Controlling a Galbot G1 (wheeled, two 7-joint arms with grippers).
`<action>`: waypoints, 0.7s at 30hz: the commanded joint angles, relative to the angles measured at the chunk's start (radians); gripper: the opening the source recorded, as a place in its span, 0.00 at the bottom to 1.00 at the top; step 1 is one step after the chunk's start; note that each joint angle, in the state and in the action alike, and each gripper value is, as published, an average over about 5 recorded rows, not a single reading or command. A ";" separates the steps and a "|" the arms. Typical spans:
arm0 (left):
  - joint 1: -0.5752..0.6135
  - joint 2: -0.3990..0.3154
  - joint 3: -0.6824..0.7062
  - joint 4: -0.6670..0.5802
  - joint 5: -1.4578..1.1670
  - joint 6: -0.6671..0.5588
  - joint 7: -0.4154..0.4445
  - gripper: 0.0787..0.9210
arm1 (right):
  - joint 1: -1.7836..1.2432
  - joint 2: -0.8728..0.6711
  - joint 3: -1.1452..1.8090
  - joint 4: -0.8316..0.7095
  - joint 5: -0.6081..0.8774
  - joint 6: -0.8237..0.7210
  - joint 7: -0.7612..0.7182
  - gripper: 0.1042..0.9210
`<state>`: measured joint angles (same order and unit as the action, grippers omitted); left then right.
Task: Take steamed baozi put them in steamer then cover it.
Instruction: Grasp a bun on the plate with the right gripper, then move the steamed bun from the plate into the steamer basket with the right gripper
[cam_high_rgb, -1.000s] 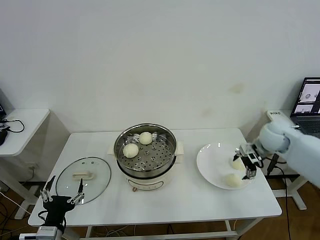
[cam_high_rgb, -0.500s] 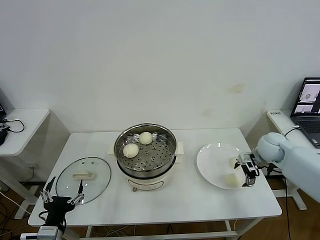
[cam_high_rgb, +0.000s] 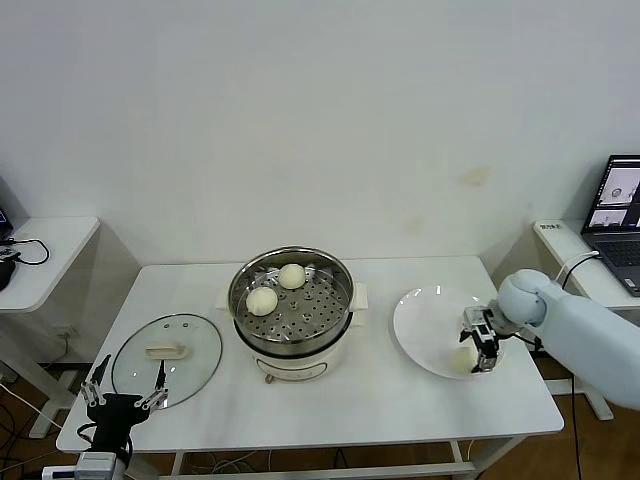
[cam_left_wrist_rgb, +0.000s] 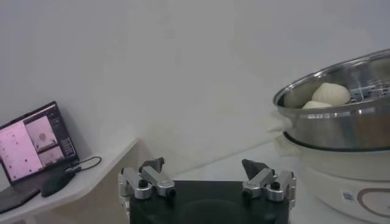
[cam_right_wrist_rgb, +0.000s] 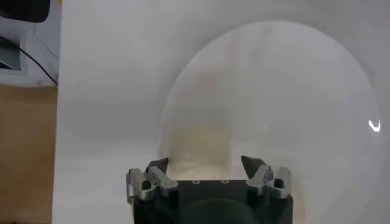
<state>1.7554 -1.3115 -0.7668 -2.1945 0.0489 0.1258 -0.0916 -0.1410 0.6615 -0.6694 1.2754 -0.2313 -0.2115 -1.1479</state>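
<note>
The steamer (cam_high_rgb: 300, 345) stands mid-table with two steamed baozi (cam_high_rgb: 291, 276) (cam_high_rgb: 262, 301) on its perforated tray; the left wrist view shows the pot (cam_left_wrist_rgb: 341, 128) and both buns (cam_left_wrist_rgb: 331, 93). The cover (cam_high_rgb: 195, 345) lies flat on the table to its left. My right gripper (cam_high_rgb: 478, 345) is down on the white plate (cam_high_rgb: 425, 320), and its open jaws straddle a baozi (cam_high_rgb: 463, 358). In the right wrist view that bun (cam_right_wrist_rgb: 201, 143) sits between the fingers of the right gripper (cam_right_wrist_rgb: 205, 163), close to both. My left gripper (cam_high_rgb: 128, 385) (cam_left_wrist_rgb: 204, 164) waits open and empty at the front left table edge.
The plate (cam_right_wrist_rgb: 292, 91) lies near the table's right edge. A laptop (cam_high_rgb: 620, 205) stands on a desk at the far right. A small side table (cam_high_rgb: 40, 250) with cables stands at the left, and the left wrist view shows a laptop (cam_left_wrist_rgb: 36, 140).
My right gripper has dropped around the nearer bun. The left arm has not moved.
</note>
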 joint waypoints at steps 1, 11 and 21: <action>0.000 -0.001 0.001 0.000 0.001 0.000 -0.001 0.88 | -0.010 0.023 0.007 -0.028 -0.006 -0.009 -0.004 0.71; -0.002 0.000 0.002 -0.002 0.000 0.000 -0.001 0.88 | 0.058 -0.018 -0.025 0.005 0.032 -0.023 -0.033 0.57; -0.009 0.008 0.001 -0.001 -0.005 -0.001 -0.001 0.88 | 0.277 -0.039 -0.113 0.050 0.131 -0.048 -0.054 0.56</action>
<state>1.7496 -1.3063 -0.7676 -2.1971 0.0447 0.1249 -0.0928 -0.0163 0.6295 -0.7314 1.3073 -0.1633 -0.2518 -1.1924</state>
